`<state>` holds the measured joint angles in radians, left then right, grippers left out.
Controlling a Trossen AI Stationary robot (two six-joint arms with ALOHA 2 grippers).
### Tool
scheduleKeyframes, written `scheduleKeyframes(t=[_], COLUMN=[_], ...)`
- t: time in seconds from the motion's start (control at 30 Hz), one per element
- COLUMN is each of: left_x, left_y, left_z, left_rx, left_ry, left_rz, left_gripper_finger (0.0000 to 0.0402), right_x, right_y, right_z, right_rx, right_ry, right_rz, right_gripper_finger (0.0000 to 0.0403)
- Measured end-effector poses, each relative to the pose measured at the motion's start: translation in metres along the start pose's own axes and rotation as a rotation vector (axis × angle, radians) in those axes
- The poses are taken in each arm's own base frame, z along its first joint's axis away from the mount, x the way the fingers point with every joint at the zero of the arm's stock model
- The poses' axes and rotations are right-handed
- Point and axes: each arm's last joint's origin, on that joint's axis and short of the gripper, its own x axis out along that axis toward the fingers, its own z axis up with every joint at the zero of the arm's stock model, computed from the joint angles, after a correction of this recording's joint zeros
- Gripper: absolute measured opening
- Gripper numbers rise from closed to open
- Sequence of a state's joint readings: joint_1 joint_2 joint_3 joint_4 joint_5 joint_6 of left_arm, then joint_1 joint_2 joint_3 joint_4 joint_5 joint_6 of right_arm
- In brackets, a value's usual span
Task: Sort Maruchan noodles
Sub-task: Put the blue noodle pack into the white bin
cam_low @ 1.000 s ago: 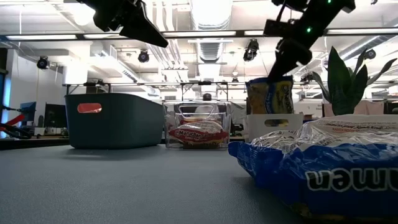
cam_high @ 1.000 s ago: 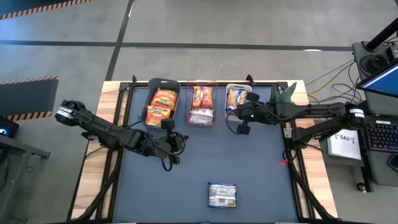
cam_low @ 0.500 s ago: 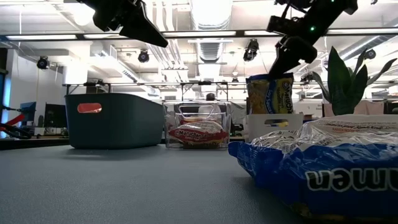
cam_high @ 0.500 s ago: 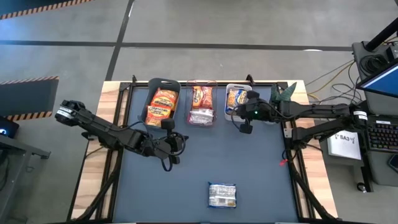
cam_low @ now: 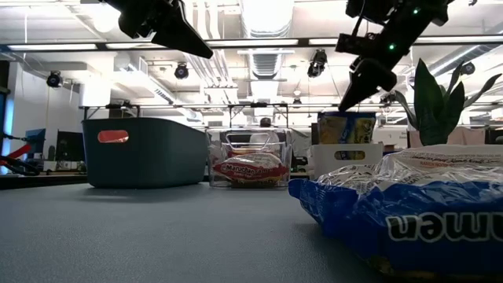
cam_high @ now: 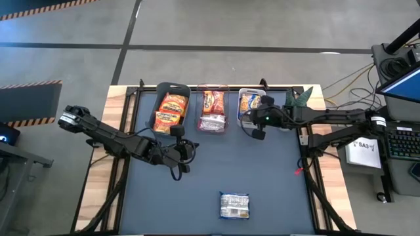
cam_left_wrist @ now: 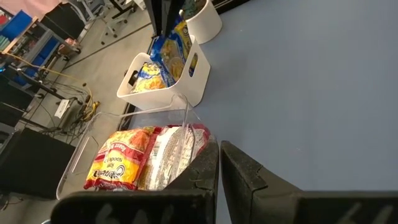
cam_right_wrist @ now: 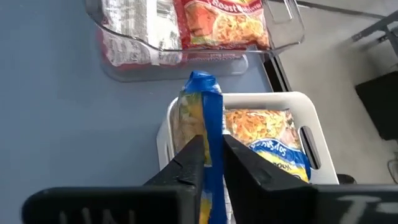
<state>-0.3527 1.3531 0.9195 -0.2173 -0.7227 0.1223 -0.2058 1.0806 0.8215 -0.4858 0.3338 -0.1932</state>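
From above, the right end effector (cam_high: 254, 124) hangs at the white bin's (cam_high: 243, 118) near rim, open desk (cam_high: 275, 190) toward one stray packet (cam_high: 234, 205). Its wrist view shows fingers narrowly parted around a yellow-and-blue packet (cam_right_wrist: 200, 118) standing in that bin. The left end effector (cam_high: 182, 157), closed and empty, idles left of it.

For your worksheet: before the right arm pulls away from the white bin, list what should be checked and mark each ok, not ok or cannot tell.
1. Yellow-and-blue packet sits in the white bin: ok, standing on edge inside.
2. Right gripper has let go: cannot tell; the fingers straddle the packet's edge.
3. Packet matches the bin's contents: ok, another yellow-and-blue one lies there.
4. Left gripper clear of the bins: ok, shut, empty, over the mat.
5. Table cleared: not ok; one blue packet remains on the mat.
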Motion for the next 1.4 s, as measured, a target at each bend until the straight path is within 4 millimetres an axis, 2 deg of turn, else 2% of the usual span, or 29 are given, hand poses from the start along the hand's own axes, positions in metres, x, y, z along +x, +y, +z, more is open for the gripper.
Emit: scheduleKeyframes(t=[0.17, 0.27, 0.53, 0.67, 0.8, 0.87, 1.13, 1.4], left_x=[0.0, 0.0, 0.0, 0.0, 0.001, 0.002, -0.002, -0.02], left_y=[0.0, 0.0, 0.0, -0.001, -0.008, -0.017, -0.052, -0.061], left_z=[0.0, 0.0, 0.0, 0.0, 0.0, 0.0, 0.004, 0.013], left_rx=[0.0, 0.0, -0.032, -0.09, -0.169, -0.185, -0.157, -0.153], left_ry=[0.0, 0.0, 0.0, -0.001, 0.002, -0.001, -0.055, -0.104], left_rz=[0.0, 0.0, 0.0, -0.018, -0.104, -0.135, -0.207, -0.232], left_gripper_finger=[0.0, 0.0, 0.0, 0.0, 0.0, 0.0, 0.0, 0.0], right_x=[-0.001, -0.009, -0.039, -0.052, -0.061, -0.064, -0.08, -0.087], right_y=[0.0, -0.004, -0.013, -0.005, 0.016, 0.031, 0.097, 0.162], right_z=[0.0, 0.007, 0.029, 0.038, 0.043, 0.042, 0.041, 0.061], right_rx=[0.018, 0.064, 0.289, 0.426, 0.475, 0.475, 0.467, 0.379], right_ry=[0.006, -0.032, -0.106, -0.11, -0.104, -0.101, -0.097, -0.032], right_rz=[-0.006, -0.012, 0.007, 0.148, 0.411, 0.484, 0.61, 0.701], right_gripper_finger=[0.0076, 0.0085, 0.0078, 0.007, 0.0061, 0.0056, 0.0034, 0.0011])
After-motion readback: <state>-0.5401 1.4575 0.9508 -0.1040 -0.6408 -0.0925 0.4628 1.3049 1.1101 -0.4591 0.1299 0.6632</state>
